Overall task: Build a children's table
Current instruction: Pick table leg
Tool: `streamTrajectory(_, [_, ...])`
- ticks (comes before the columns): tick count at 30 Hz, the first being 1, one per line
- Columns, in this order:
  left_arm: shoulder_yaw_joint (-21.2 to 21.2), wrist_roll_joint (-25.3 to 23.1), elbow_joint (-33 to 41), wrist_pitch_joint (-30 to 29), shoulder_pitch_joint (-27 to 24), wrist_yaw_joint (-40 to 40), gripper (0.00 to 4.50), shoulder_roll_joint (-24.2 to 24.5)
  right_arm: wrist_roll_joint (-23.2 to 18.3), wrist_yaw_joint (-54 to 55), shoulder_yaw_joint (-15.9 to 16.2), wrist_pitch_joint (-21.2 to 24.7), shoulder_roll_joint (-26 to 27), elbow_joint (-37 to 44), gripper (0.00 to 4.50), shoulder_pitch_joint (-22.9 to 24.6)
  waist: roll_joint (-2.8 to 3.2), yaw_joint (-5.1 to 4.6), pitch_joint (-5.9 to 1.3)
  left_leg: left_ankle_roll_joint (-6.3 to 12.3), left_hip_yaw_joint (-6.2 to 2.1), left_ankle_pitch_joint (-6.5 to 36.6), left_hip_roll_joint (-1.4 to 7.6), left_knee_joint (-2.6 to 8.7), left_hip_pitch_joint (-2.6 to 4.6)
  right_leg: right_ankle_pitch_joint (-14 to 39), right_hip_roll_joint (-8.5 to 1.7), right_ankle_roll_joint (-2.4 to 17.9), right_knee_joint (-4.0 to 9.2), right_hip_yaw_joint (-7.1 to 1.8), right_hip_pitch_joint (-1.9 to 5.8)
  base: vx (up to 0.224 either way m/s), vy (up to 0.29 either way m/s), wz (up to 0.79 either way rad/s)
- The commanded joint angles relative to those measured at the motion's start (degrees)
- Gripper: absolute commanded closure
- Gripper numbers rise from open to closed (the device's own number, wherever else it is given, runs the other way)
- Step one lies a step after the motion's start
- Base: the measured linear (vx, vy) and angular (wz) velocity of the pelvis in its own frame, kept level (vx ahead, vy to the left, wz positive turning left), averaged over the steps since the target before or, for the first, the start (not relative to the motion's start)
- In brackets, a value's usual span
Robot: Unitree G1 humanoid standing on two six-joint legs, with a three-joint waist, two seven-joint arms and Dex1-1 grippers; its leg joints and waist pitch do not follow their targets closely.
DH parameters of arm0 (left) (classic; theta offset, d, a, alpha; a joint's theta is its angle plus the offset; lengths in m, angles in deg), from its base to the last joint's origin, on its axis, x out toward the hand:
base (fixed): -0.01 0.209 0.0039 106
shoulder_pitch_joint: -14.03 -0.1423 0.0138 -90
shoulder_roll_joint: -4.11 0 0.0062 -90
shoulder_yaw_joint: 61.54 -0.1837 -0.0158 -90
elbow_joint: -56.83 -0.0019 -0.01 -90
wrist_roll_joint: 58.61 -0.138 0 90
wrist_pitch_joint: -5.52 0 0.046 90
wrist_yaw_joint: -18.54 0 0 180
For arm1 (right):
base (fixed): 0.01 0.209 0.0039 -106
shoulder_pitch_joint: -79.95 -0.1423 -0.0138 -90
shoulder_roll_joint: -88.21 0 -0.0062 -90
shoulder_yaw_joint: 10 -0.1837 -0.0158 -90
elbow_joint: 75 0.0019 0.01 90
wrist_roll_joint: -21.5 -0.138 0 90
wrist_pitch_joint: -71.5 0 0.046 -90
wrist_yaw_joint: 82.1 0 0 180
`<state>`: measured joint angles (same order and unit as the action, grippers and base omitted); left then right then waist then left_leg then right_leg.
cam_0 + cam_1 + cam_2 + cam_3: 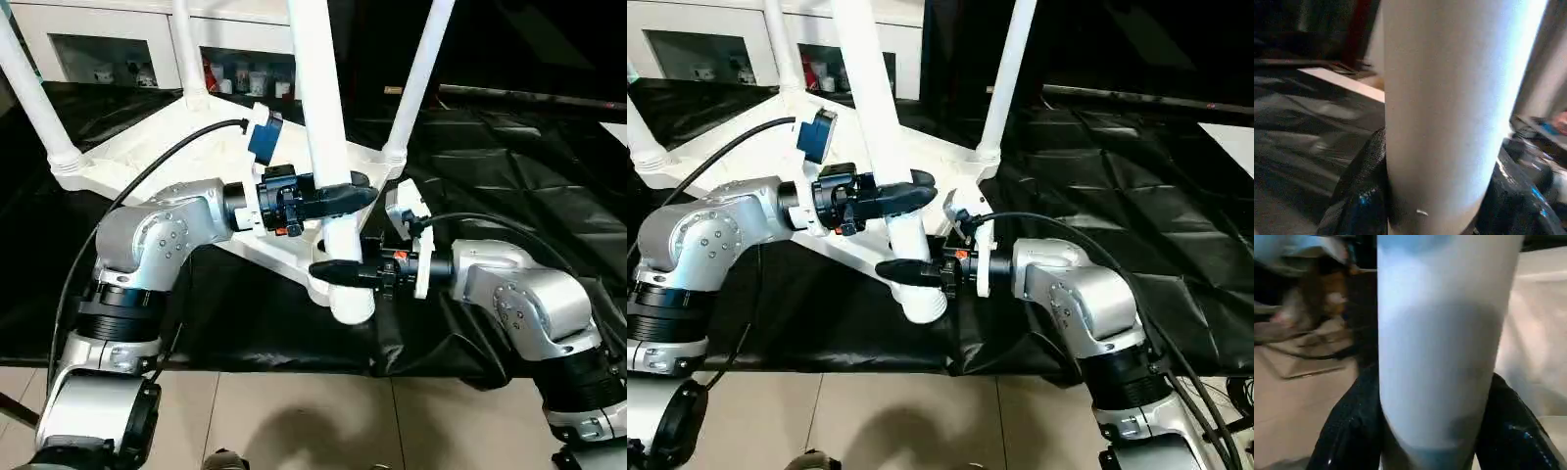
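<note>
The children's table top (147,147) lies upside down on the black cover, its white legs pointing up. Three legs (34,93) (186,49) (421,73) stand in the far and side corner sockets. The nearest leg (318,88) stands in the front corner socket (351,299), which lies back from the work table's front edge. My left gripper (343,194) is shut on this leg from the left, above the socket. My right gripper (338,271) is shut on the same leg lower down, just above the socket. In both wrist views the white tube (1449,112) (1440,347) sits between black fingers (1359,186) (1347,431).
The black-covered work table (509,166) stretches to the right and back. A white cabinet (118,39) with small items stands behind it. Tiled floor (294,411) lies below the table's front edge, under my forearms.
</note>
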<state>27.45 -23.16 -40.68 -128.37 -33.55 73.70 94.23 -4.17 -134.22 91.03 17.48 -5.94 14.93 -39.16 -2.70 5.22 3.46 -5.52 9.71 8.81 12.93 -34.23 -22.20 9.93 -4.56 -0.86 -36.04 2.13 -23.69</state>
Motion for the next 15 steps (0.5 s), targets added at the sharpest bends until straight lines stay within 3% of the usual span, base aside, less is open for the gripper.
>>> streamTrajectory(1, [0.5, -2.8, 0.3, 1.8, 2.3, -7.1, 2.62, -1.7, 4.4, 8.9, -2.0, -0.7, 1.8, -3.4, 1.89, -0.4, -0.12, -0.01, -4.14, -2.76, 0.73, 12.6, -0.43, 3.98, 0.88, 15.6, -2.02, 8.5, 4.52, -1.32, 2.74, 0.0, 0.0, 0.0])
streamTrajectory(4, [0.1, -4.5, 1.2, 2.3, 2.1, -11.0, 2.62, -3.1, 6.1, 13.5, -1.7, -0.3, 3.6, -3.3, 1.78, -0.4, -0.28, 0.0, -4.18, -3.33, 0.72, 12.7, -0.55, 4.0, 1.0, 15.9, -1.87, 8.0, 4.61, -1.27, 2.68, 0.0, 0.0, 0.0])
streamTrajectory(6, [-0.8, -5.9, 1.7, 3.4, 1.9, -12.0, 2.62, -3.3, 6.7, 15.9, -1.8, 0.5, 4.9, -3.4, 1.47, -0.4, -0.23, -0.05, -4.24, -3.25, 0.67, 12.0, -0.6, 4.06, 0.83, 15.3, -1.87, 7.4, 4.5, -1.29, 2.76, 0.0, 0.0, 0.0])
streamTrajectory(15, [-2.8, -9.7, 1.6, 5.9, 1.9, -14.5, 2.62, -3.7, 8.8, 21.5, -1.5, 1.7, 8.0, -4.1, 1.47, -1.0, -0.18, -0.15, -4.35, -3.04, 0.75, 10.9, -0.64, 3.97, 0.83, 11.1, -1.73, 8.1, 4.08, -1.33, 2.86, 0.0, 0.0, 0.0])
